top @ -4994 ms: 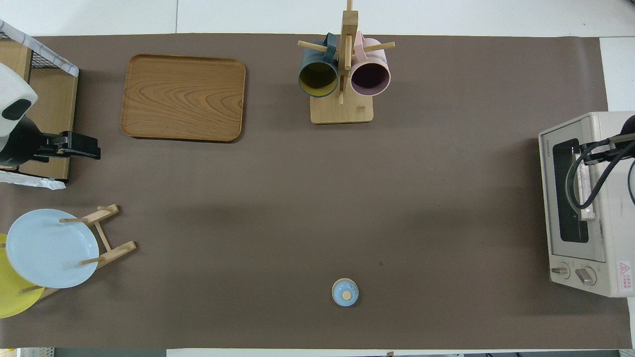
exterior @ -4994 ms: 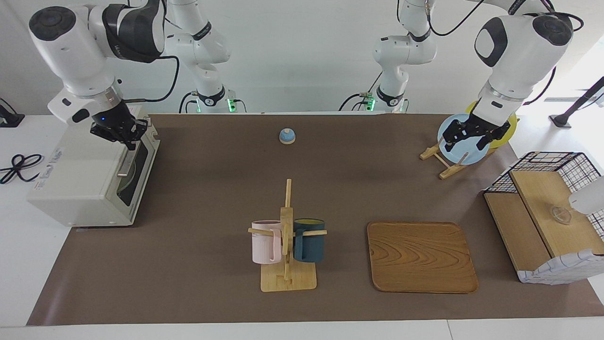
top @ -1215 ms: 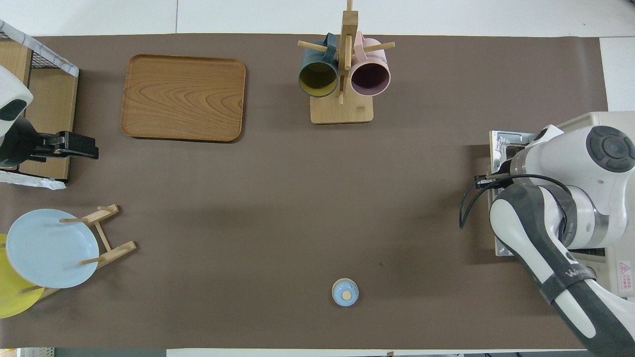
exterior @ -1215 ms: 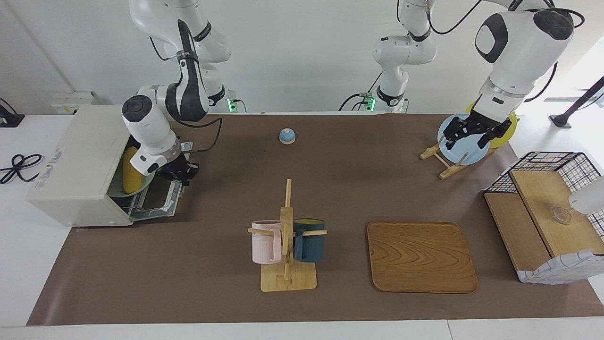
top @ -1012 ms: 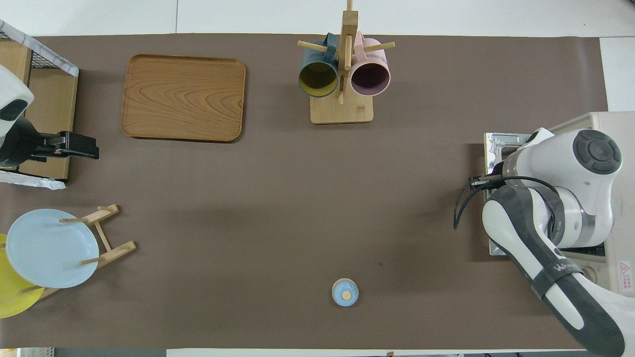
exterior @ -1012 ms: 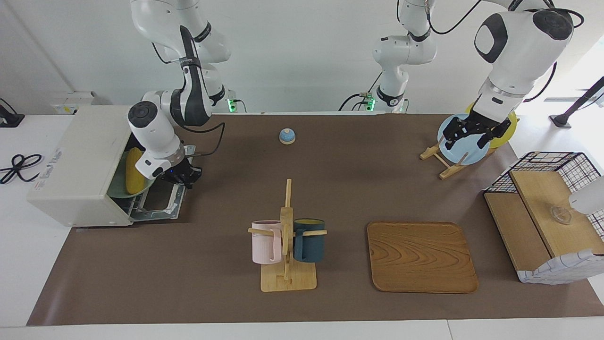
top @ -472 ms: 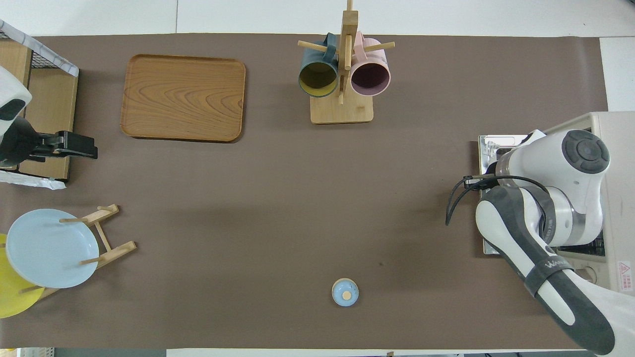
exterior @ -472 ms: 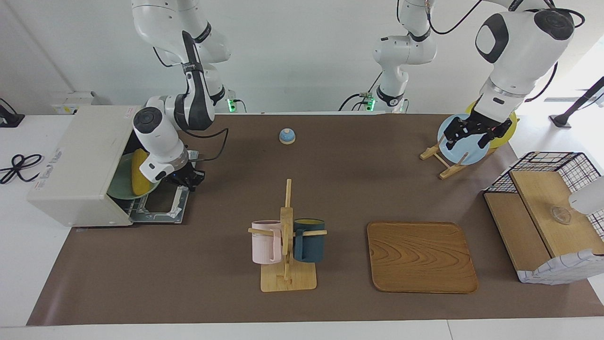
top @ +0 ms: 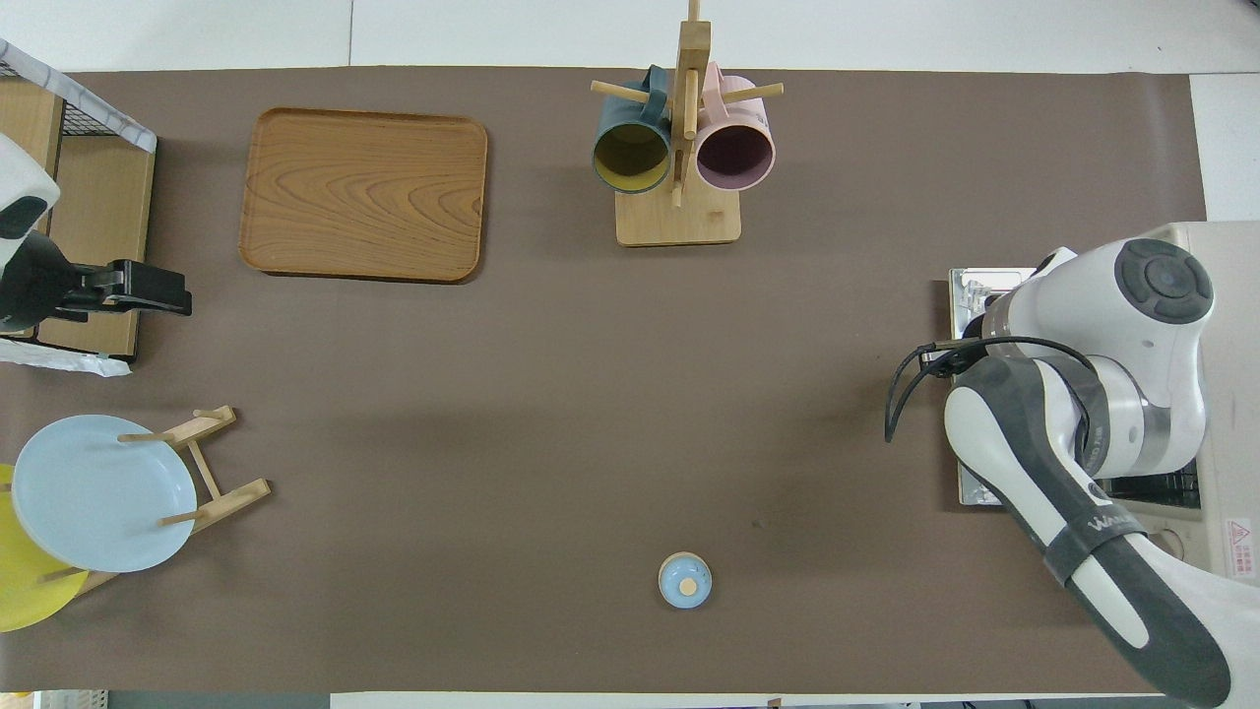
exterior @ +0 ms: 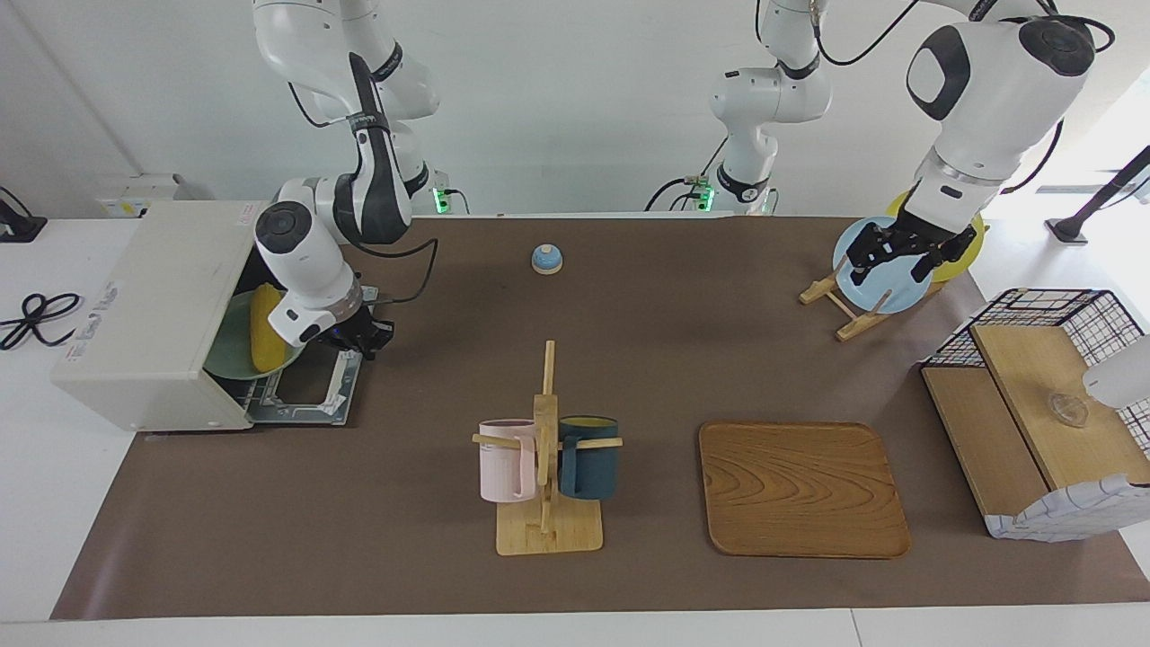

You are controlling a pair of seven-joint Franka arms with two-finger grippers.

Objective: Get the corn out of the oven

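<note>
Right gripper low at the outer edge of the oven's dropped door; grip state unreadable (fingers hidden under wrist). Corn lies inside the open oven on a green plate. Left gripper waits beside the blue plate, open.

At the left of the frame the oven stands on the worktop with its door dropped flat. Inside, the corn lies on a green plate over the wire rack. The right gripper sits low over the door's upper edge, just beside the plate.

At the upper right the left gripper hangs in front of a blue plate in a wooden rack, the arm waiting.

Centre-low stands a mug tree with a pink mug and a dark blue mug; to its right lies a wooden tray, and a wire basket fills the right edge.
</note>
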